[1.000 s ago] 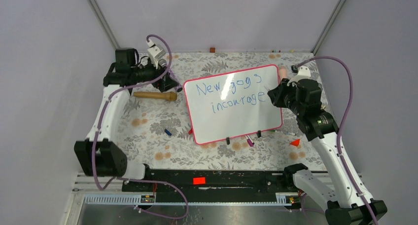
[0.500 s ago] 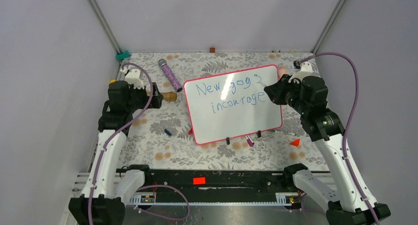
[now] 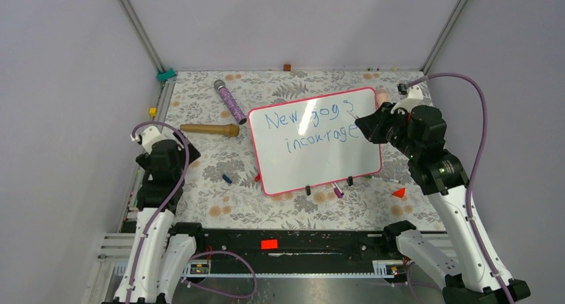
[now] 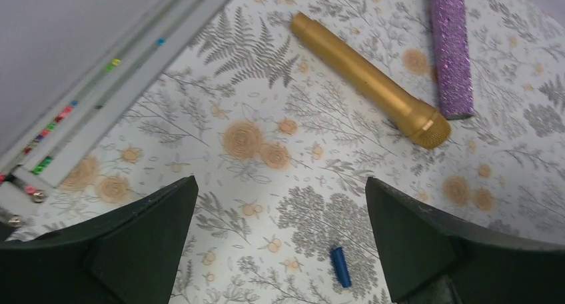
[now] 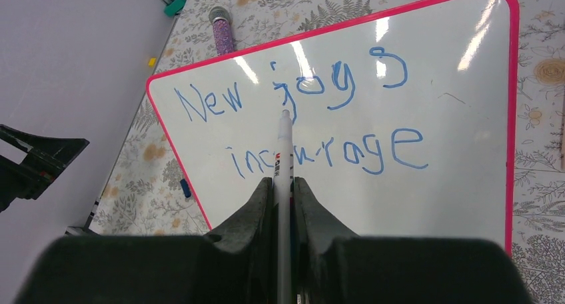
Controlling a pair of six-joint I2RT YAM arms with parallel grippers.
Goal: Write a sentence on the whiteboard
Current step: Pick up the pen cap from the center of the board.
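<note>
Right gripper (image 5: 283, 184) is clamping a white marker (image 5: 285, 151) - jaws narrow, pen pointing out over the whiteboard (image 3: 333, 164). Board is lying flat mid-table, slightly rotated, carrying the sentence (image 3: 318, 139) in blue on 2 lines, lower part blank. Can't tell if the tip is touching.

Left gripper (image 4: 280, 184) is hanging wide and empty near a gold microphone (image 4: 370, 84), a purple glitter microphone (image 4: 452, 51) and a blue cap (image 4: 340, 267) - well apart from the board.

Risks I'm seeing:
- Nothing is bracing the board, so pen pressure could be sliding it.
- A low tip crossing fresh ink would be smearing it.
- The pen pivoting in the 2-finger pinch would be skewing strokes.
</note>
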